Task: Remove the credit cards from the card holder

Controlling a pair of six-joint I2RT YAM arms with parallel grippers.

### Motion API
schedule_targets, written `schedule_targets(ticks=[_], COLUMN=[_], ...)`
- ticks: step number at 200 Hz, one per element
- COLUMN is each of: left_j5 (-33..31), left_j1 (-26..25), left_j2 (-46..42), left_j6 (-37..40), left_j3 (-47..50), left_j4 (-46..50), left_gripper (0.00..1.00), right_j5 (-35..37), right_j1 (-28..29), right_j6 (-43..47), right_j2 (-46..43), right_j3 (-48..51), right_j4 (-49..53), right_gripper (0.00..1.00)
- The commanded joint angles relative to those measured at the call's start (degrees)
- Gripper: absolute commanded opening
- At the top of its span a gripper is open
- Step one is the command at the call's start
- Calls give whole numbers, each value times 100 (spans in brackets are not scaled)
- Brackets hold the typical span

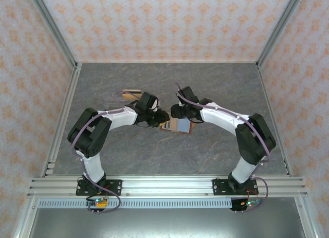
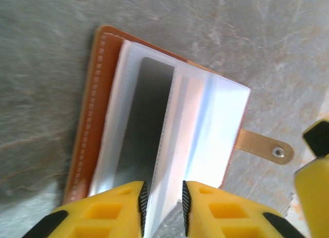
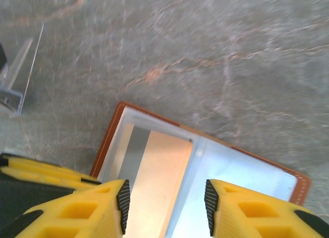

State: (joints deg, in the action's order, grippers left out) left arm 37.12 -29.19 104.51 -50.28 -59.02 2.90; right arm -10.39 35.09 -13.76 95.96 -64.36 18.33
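The card holder (image 1: 181, 126) lies open on the table between both grippers, red-brown leather edge (image 2: 92, 104) around clear pocket leaves. One pocket holds a grey credit card (image 2: 144, 120). A pale pinkish credit card (image 3: 162, 176) with a grey stripe sits in the pocket under my right gripper (image 3: 164, 207), whose fingers stand about half open over it without touching. My left gripper (image 2: 164, 207) is narrowly open at the holder's near edge, a pale pocket leaf (image 2: 169, 161) rising between its pads. In the top view my left gripper (image 1: 163, 117) and right gripper (image 1: 176, 112) nearly meet over the holder.
A tan-gold card with a dark stripe (image 1: 132, 92) lies loose on the grey table behind the left arm. The holder's snap strap (image 2: 264, 148) sticks out sideways. The right gripper's yellow finger (image 2: 314, 166) is close beside it.
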Motion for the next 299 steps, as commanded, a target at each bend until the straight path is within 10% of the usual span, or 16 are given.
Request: schedule_targets(ticks=[1,143,299], left_j5=[294,98,-527], left_j1=[-160,-737,-535], left_j2=[-220,950,726], left_j6=[-146,-124,-481], left_j3=[-25,-1679,-979], left_j4=[-411,51,37], left_gripper=[31,54,30], right_j5=[548,1408,42], right_j1=[-195,-644,-642], right_j6=[-435,-1049,-601], right_j2=[-423,-1409,-101], right_j3=[351,1169,383], right_j4=[-485,-979,-76], right_gripper=[46,50,26])
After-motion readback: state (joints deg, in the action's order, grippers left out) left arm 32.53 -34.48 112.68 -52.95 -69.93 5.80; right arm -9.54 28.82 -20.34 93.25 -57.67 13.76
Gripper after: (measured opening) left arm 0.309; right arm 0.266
